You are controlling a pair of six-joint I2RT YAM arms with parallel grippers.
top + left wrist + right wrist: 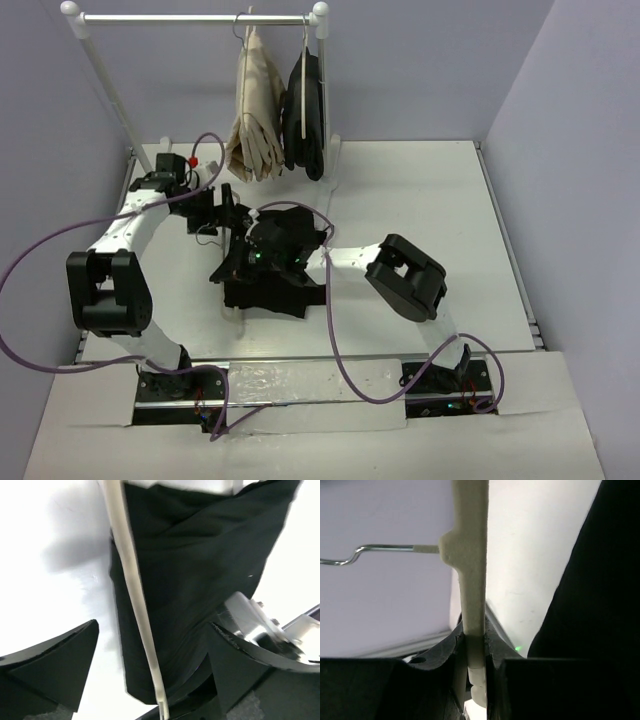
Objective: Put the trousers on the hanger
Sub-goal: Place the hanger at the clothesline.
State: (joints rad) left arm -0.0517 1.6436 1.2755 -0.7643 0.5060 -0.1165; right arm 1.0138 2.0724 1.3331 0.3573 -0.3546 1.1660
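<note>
- Gripping hanger (470, 580): right claw (475, 655) clenched on its frame.
- Left claw (152, 630) released, wide over trousers (200, 570) & hanger bar.
- Trousers on counter (430, 200).

black trousers (268, 288) bunched at worktop (420, 190) centre, left end effector (226, 210) and right end effector (252, 255) both at the pile; rack (200, 18) at far edge holds beige trousers (255, 125) and smaller black garment (308, 115)

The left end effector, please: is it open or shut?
Open: the left end effector has black fingers wide apart, thin white hanger between them.
</note>
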